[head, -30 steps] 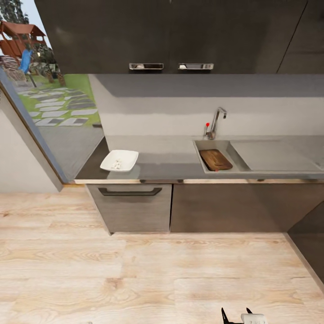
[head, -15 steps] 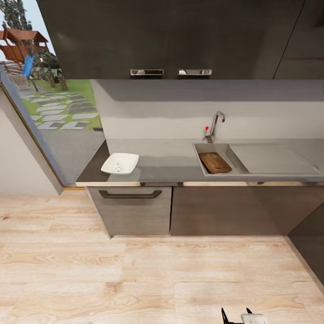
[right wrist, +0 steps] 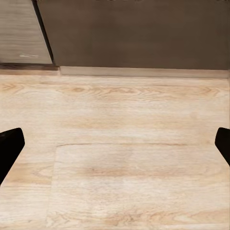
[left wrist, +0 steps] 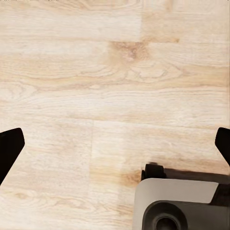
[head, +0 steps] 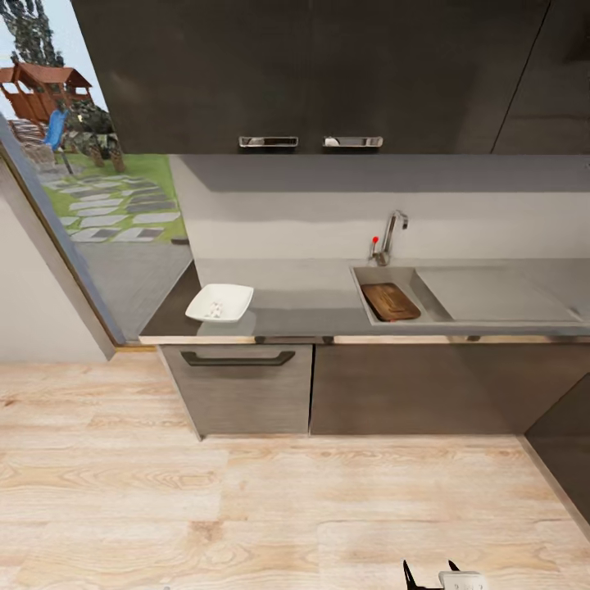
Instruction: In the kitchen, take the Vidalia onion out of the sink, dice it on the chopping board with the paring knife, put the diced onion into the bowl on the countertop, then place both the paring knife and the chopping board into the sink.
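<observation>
I am looking at the kitchen from well back, with a wide stretch of pale wood floor (head: pixel 270 508) between me and the dark base cabinets (head: pixel 328 389). I take the sink (head: pixel 393 283) as my landmark: it is set into the grey countertop (head: pixel 303 291), with its flat drainboard (head: pixel 496 293) running off to the right until the picture's edge cuts it, and the chrome tap (head: pixel 392 233) with a red dot standing just behind the basin. The chopping board (head: pixel 391 301) lies inside the basin, taking up most of its bottom, and part of it is hidden by the near rim. I cannot make out the paring knife on or beside the board at this range. Well to the left of the sink, near the countertop's front edge, sits the white bowl (head: pixel 219 302) with a few tiny pale bits (head: pixel 215 310) in it, too small for me to tell apart. The right gripper (head: pixel 429 574) shows at the bottom edge of the head view, cut off to two dark tips. In both wrist views the finger tips sit at opposite edges, so the left gripper (left wrist: pixel 115 146) and the right one are spread wide and hold nothing, hanging above the floor.
</observation>
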Robot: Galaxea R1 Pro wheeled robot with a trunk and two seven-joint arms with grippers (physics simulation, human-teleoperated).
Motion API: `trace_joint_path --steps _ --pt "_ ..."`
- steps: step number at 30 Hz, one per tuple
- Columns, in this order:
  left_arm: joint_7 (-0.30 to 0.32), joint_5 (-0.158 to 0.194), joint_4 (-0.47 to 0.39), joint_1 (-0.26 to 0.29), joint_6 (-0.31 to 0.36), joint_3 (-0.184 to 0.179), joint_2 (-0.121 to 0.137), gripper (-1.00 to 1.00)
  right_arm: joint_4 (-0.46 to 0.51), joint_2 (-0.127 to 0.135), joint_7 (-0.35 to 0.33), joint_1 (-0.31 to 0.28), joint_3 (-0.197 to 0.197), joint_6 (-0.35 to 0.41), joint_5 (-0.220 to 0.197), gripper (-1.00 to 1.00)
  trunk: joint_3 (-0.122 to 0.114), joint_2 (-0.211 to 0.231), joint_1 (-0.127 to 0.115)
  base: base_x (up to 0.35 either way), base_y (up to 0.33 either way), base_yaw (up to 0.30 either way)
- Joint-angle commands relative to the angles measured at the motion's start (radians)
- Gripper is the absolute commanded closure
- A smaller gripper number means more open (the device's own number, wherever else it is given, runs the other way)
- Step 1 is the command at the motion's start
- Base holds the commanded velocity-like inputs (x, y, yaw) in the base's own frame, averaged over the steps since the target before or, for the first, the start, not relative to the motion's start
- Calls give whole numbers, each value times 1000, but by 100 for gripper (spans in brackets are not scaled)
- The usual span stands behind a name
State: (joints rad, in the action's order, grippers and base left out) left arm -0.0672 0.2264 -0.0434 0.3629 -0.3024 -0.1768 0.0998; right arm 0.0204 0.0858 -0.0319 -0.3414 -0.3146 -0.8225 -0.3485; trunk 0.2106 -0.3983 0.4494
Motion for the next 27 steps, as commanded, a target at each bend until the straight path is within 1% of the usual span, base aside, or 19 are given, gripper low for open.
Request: trace_joint_path --steps 1,27 --pt "-3 7 0 1 -3 -9 0 -100 0 0 -3 -1 -7 -3 -10 -100 0 -2 1 0 0 0" --pt "-3 7 0 1 -3 -9 0 -100 0 0 -3 -1 -7 -3 -10 -100 -41 -2 1 0 0 0"
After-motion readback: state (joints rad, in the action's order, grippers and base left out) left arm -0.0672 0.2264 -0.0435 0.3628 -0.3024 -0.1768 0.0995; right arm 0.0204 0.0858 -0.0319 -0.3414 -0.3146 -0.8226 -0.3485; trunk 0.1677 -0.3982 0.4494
